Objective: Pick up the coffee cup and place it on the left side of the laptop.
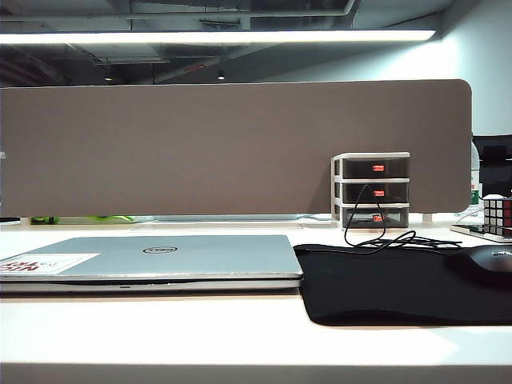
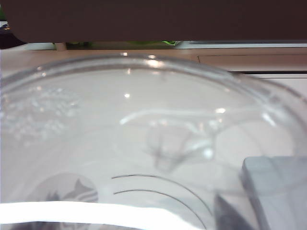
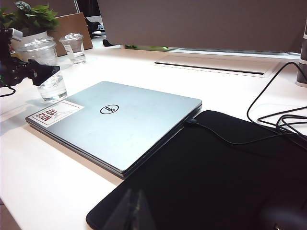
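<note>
The left gripper (image 3: 42, 73) reaches in from the edge of the right wrist view. Its black jaws sit at mid-height on the coffee cup (image 3: 52, 90), with one finger (image 3: 48, 72) crossing the cup's near face. Whether the jaws are pressing the cup or stand slightly off it cannot be told. In the left wrist view the cup (image 2: 144, 134) is so close that its clear lid and wall fill nearly the whole picture (a scrap of the round logo and two printed scale lines show through). A grey finger can be made out there at the lower right.

The cup stands upright with its base on the white worktop (image 3: 57, 191) directly below the jaws. It is just beside the laptop's (image 3: 120, 124) sticker corner, apart from it. The closed laptop (image 1: 152, 256) lies flat, running away from the left jaws toward the black mouse pad (image 3: 225, 177), which its far edge meets. A second clear cup (image 3: 74, 47) stands beyond the left jaws, well apart from them.

The right gripper (image 3: 136, 213) shows only as a dim dark shape low over the mouse pad in its own wrist view. Its jaws are shut on nothing. A black cable (image 3: 268, 124) trails across the pad ahead of it.
</note>
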Robot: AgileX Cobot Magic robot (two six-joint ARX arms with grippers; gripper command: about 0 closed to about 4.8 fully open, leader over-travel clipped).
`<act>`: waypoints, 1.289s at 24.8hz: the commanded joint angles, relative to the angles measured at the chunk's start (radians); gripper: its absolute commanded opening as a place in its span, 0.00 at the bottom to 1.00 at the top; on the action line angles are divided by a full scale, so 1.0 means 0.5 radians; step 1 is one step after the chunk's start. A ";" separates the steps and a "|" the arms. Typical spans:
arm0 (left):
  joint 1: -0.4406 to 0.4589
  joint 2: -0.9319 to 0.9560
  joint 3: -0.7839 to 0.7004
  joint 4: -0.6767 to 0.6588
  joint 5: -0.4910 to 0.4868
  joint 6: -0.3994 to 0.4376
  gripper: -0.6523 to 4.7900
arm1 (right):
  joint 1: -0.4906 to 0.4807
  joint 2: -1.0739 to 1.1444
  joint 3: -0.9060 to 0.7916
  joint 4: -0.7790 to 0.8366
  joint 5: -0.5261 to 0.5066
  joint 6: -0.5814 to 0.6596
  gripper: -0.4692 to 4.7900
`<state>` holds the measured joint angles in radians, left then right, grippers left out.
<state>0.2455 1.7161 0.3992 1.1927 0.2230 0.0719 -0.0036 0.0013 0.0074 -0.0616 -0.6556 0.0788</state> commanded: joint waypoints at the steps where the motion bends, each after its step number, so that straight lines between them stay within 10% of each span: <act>1: 0.016 -0.010 0.005 0.056 0.002 0.011 0.88 | 0.000 -0.004 -0.011 0.027 -0.002 0.000 0.09; 4: 0.028 -0.010 0.005 0.057 0.021 -0.002 1.00 | 0.001 -0.004 -0.011 0.027 -0.003 0.000 0.09; 32: 0.037 -0.344 -0.513 0.281 -0.053 -0.195 1.00 | 0.001 -0.004 -0.011 0.027 -0.004 0.000 0.09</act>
<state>0.2615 1.5635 0.1604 1.3163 0.2184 -0.0086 -0.0036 0.0013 0.0071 -0.0616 -0.6559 0.0788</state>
